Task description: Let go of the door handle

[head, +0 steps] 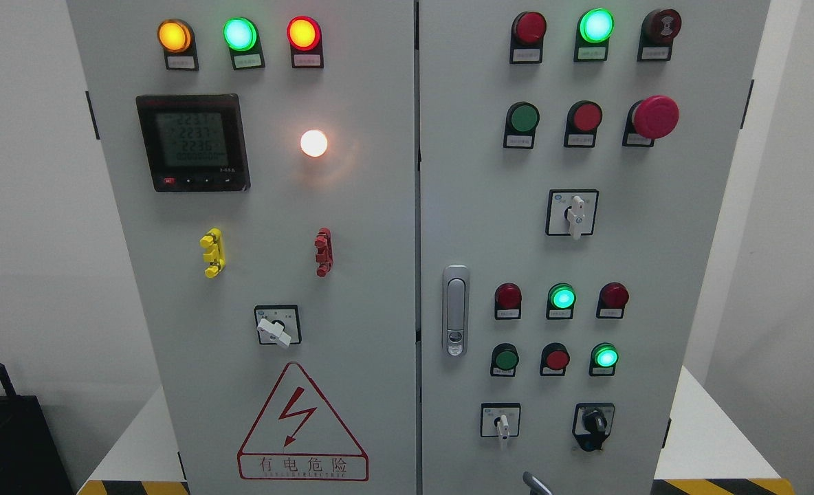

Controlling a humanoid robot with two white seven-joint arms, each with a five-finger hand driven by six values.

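A grey electrical cabinet fills the head view with two shut doors. The silver door handle (455, 310) sits upright and flush on the left edge of the right door (682, 227), next to the centre seam. Nothing touches the handle. A small grey tip (535, 484) pokes up at the bottom edge, right of the middle and well below the handle. It looks like part of my right hand, but too little of it shows to tell more. My left hand is out of view.
The left door (366, 227) carries a digital meter (193, 142), lit lamps, a rotary switch (277, 326) and a red warning triangle (302, 430). The right door carries a red emergency button (654, 117), lamps, push buttons and selector switches. A black box (8, 440) stands at lower left.
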